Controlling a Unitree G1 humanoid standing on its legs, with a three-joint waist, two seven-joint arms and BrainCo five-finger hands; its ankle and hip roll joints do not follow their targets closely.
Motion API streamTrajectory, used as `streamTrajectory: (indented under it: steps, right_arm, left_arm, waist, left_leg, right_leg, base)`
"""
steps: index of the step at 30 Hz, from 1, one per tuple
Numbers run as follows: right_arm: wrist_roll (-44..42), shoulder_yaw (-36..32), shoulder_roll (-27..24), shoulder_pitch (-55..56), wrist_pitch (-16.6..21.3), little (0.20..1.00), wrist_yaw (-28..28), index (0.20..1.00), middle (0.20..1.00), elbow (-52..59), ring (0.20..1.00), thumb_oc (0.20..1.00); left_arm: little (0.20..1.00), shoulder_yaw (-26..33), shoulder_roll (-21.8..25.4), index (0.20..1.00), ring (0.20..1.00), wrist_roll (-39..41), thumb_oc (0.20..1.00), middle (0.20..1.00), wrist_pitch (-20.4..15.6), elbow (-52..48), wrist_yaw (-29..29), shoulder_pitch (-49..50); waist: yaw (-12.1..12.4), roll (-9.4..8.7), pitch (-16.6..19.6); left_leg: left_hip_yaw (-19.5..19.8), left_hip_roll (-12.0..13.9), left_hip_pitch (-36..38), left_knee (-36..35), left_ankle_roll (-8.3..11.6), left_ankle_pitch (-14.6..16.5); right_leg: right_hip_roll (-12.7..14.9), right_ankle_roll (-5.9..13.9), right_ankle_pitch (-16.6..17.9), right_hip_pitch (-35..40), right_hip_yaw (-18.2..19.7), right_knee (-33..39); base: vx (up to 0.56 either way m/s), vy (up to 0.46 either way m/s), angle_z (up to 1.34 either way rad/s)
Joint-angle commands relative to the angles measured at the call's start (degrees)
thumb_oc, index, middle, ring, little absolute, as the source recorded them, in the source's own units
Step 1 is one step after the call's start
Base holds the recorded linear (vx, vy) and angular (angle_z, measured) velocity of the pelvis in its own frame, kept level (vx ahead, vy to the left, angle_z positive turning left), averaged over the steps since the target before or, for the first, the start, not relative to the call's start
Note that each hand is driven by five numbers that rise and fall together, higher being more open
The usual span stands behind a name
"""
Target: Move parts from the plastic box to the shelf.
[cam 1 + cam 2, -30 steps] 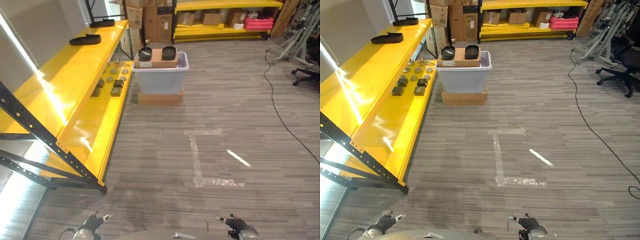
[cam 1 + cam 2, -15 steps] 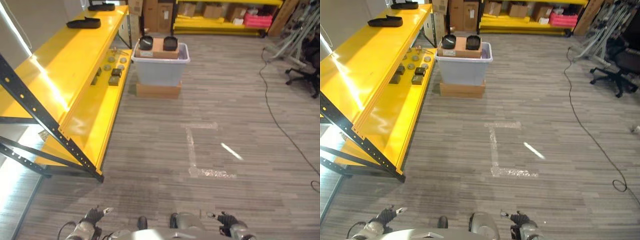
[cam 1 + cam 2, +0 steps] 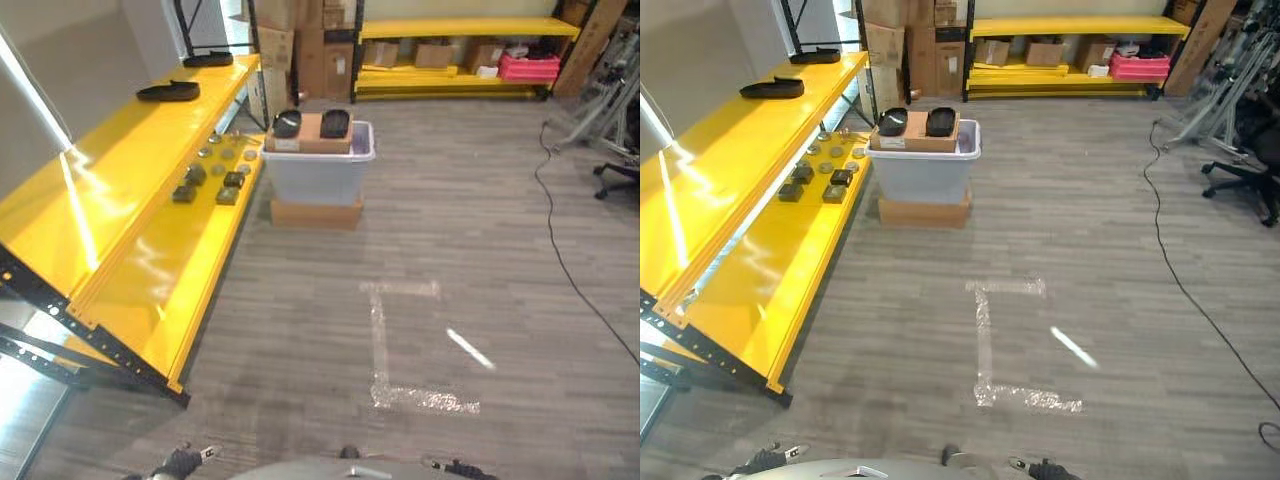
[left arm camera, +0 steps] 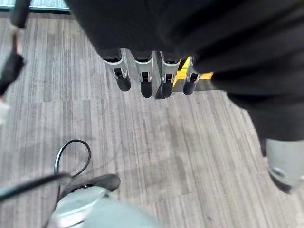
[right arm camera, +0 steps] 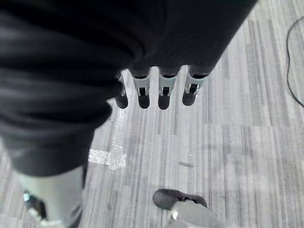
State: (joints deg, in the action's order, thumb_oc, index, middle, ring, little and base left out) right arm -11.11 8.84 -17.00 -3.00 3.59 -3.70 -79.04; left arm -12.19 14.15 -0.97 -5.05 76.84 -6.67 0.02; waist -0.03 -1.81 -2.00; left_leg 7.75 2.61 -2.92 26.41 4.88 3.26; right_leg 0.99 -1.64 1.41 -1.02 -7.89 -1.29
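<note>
A translucent grey plastic box (image 3: 320,172) stands on the floor ahead, beside the long yellow shelf (image 3: 130,230) on the left. A flat cardboard box (image 3: 310,130) lies across its top with two black round parts (image 3: 287,123) on it. Several small dark and grey parts (image 3: 212,180) lie on the shelf near the box. My left hand (image 4: 142,78) and right hand (image 5: 164,90) hang low over the floor far short of the box, fingers relaxed and holding nothing. Both hands also peek in at the bottom edge: left (image 3: 180,462), right (image 3: 1045,467).
A brown carton (image 3: 318,212) sits under the plastic box. Two black elongated items (image 3: 168,92) lie farther along the shelf. A second yellow rack (image 3: 450,50) with cartons and a pink crate lines the far wall. Tape marks (image 3: 385,340) and a cable (image 3: 560,260) cross the floor; a chair (image 3: 1250,170) stands right.
The whole picture has shifted, so the camera moved; box and shelf stay put. Both hands now show lower at the bottom edge, still hanging with nothing in them.
</note>
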Motion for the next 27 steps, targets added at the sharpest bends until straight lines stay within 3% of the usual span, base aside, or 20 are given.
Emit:
streamTrajectory:
  steps: [1, 3, 5, 8, 10, 14, 17, 20, 23, 27]
  right_arm:
    - [-1.0, 1.4, -1.8, -3.4, 1.0, 1.0, 0.7, 1.0, 1.0, 1.0, 1.0, 1.0]
    - [-0.6, 1.4, -3.0, -4.4, 1.0, 1.0, 0.1, 1.0, 1.0, 1.1, 1.0, 1.0]
    - [-0.4, 1.4, -3.9, -4.6, 1.1, 1.0, -0.1, 1.0, 1.0, 2.0, 1.0, 1.0]
    - [1.8, 3.1, -4.5, -6.3, 1.8, 1.0, -0.8, 1.0, 1.0, 2.8, 1.0, 1.0]
    - [3.0, 3.9, -4.0, -6.8, 1.5, 1.0, -0.2, 1.0, 1.0, 2.2, 1.0, 1.0]
    - [4.0, 4.1, -1.8, -5.9, 1.2, 1.0, 0.2, 1.0, 1.0, 1.5, 1.0, 1.0]
    - [3.6, 3.9, 0.0, -5.6, 1.0, 1.0, 0.6, 1.0, 1.0, 1.7, 1.0, 1.0]
    - [4.5, 5.4, 1.3, -6.0, 0.9, 1.0, 0.5, 1.0, 1.0, 2.8, 1.0, 1.0]
    - [5.3, 6.5, 1.6, -5.9, 0.8, 1.0, 0.9, 1.0, 1.0, 3.5, 1.0, 1.0]
    - [5.0, 6.8, 1.3, -6.2, 0.8, 1.0, 0.4, 1.0, 1.0, 3.3, 1.0, 1.0]
  left_arm:
    - [1.0, 1.7, 1.0, 1.0, 1.0, 2.9, 1.0, 1.0, -0.3, -0.2, -0.1, -5.0]
    - [1.0, 0.9, 0.1, 1.0, 1.0, 2.6, 1.0, 1.0, -0.4, -0.4, 0.2, -4.6]
    - [1.0, 0.2, -0.6, 1.0, 1.0, 1.6, 1.0, 1.0, -0.5, -0.2, 0.4, -3.8]
    - [1.0, -3.4, -1.4, 1.0, 1.0, -2.2, 1.0, 1.0, -0.3, 0.2, 0.4, -2.7]
    - [1.0, -4.2, -1.1, 1.0, 1.0, -4.0, 1.0, 1.0, 0.0, 0.7, 1.0, -2.8]
    - [1.0, -4.3, 0.2, 1.0, 1.0, -6.1, 1.0, 1.0, 0.2, 0.8, 1.1, -3.2]
    - [1.0, -3.9, 1.9, 1.0, 1.0, -6.0, 1.0, 1.0, 0.2, -0.2, 0.5, -5.0]
    - [1.0, -3.7, 3.7, 1.0, 1.0, -4.7, 1.0, 1.0, 0.3, -1.8, -0.1, -7.3]
    - [1.0, -3.7, 4.7, 1.0, 1.0, -4.6, 1.0, 1.0, 0.2, -2.1, -0.7, -8.7]
    - [1.0, -3.1, 4.6, 1.0, 1.0, -3.2, 1.0, 1.0, 0.0, -1.7, -0.9, -9.7]
  waist:
    - [-0.5, 0.36, -5.6]
    - [1.0, -0.34, -6.3]
    - [1.9, 0.69, -6.3]
    - [4.5, 2.54, -5.5]
    - [5.0, 2.58, -5.1]
    - [5.1, 0.78, -3.1]
    - [4.3, 0.66, -4.3]
    - [3.2, 1.71, -6.0]
    - [3.0, 1.2, -6.2]
    - [2.0, -0.15, -6.1]
  left_leg:
    - [0.2, -0.1, 2.9, -2.8, -0.84, -6.5]
    - [-4.3, 0.3, -1.0, -9.6, -1.17, -4.0]
    - [-5.4, -1.8, -2.6, -19.3, -1.33, -4.1]
    - [0.7, -6.2, -6.1, -29.0, -1.43, -8.7]
    - [0.0, -5.6, -5.6, -27.9, -1.4, -9.8]
    - [-0.6, -6.3, -3.3, -25.3, -4.15, -6.4]
    - [-1.1, -6.4, -0.9, -24.0, -5.96, -4.3]
    - [-0.2, -5.5, 1.4, -24.3, -6.72, -3.7]
    - [0.2, -5.0, 4.0, -26.3, -6.39, -2.7]
    - [1.1, -5.4, 6.8, -27.8, -5.7, -0.6]
  right_leg:
    - [2.2, 4.83, 1.5, 0.0, 1.8, 1.9]
    - [3.5, 5.59, 0.9, 2.5, 1.5, 3.7]
    - [3.1, 6.27, 0.6, 4.0, 1.5, 5.2]
    - [0.7, 6.63, -2.1, 7.1, 4.3, 6.0]
    - [0.6, 6.67, -3.7, 8.5, 4.8, 5.5]
    - [2.3, 8.01, -6.0, 8.6, 5.4, -1.9]
    - [3.2, 10.36, -1.6, 3.3, 6.5, -16.2]
    - [3.5, 10.29, 0.7, -2.9, 4.8, -24.1]
    - [4.6, 9.06, -1.1, -3.9, -0.3, -15.8]
    - [3.3, 9.01, 2.0, -6.0, 0.0, -3.1]
  base:
    - [0.14, -0.072, -0.34]
    - [0.26, -0.038, -0.06]
    - [0.33, 0.037, 0.07]
    - [0.39, 0.072, -0.18]
    - [0.35, 0.131, -0.84]
    - [0.32, 0.203, -0.45]
    - [0.18, 0.228, -0.03]
    - [0.16, 0.188, -0.01]
    - [0.25, 0.041, 0.13]
    - [0.28, -0.036, 0.02]
